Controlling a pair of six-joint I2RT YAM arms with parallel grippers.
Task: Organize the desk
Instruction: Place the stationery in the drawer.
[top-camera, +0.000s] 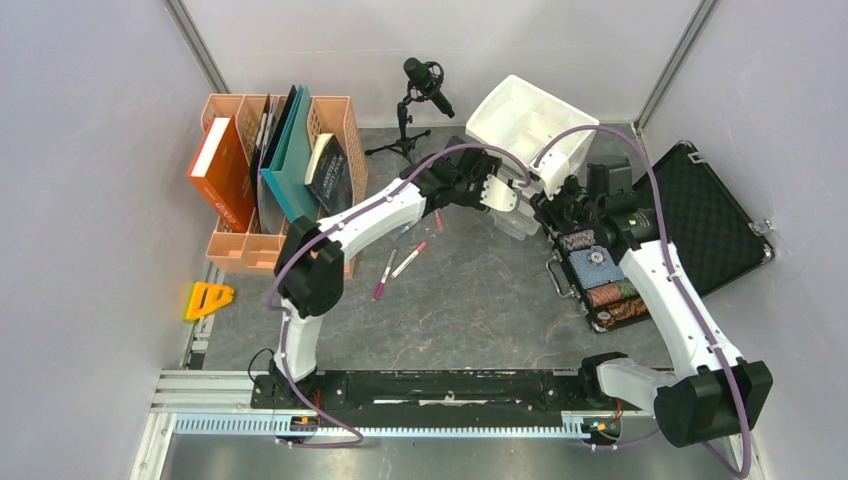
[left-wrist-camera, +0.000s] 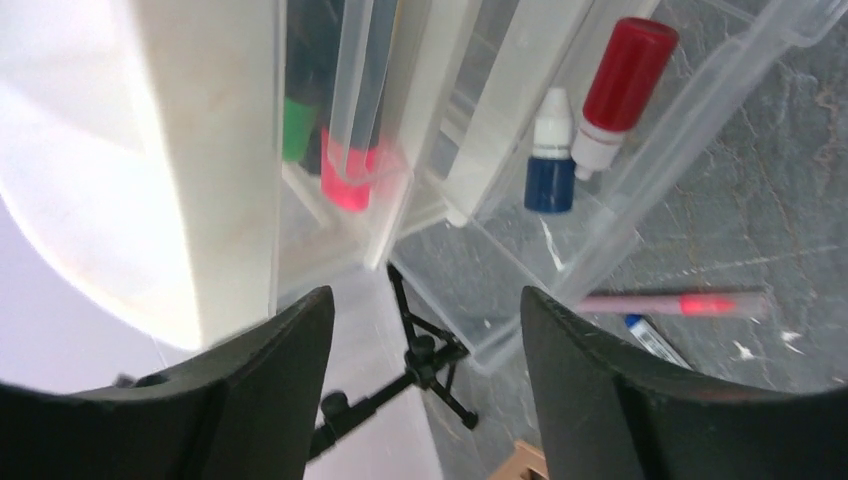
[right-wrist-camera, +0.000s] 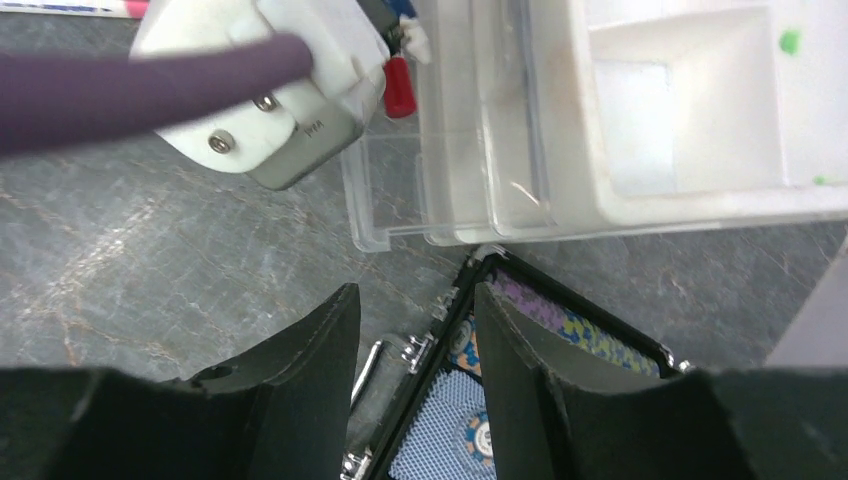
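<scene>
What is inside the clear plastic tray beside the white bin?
The clear tray holds a white-capped red bottle and a small blue bottle side by side, plus a pink marker and a green marker behind dividers. From above, the left arm covers most of it.

In the top view, looks steeply down from high above and behind the arm bases, faces the far wall, and stands far enough off to take in the whole tabletop (top-camera: 470, 300), with the clear tray (top-camera: 520, 228) small, right of centre toward the back. In the left wrist view, sits very close over the clear tray (left-wrist-camera: 610, 215), tilted down between the left pincer (left-wrist-camera: 425, 300) fingers onto its compartments. In the right wrist view, hovers near the clear tray (right-wrist-camera: 440, 200) at its end wall, looking almost straight down past the right pincer (right-wrist-camera: 417, 295). Shared by both wrist views: the tray and the white-capped red bottle (left-wrist-camera: 625, 80) inside it. Held within the top view: both those patches.
</scene>
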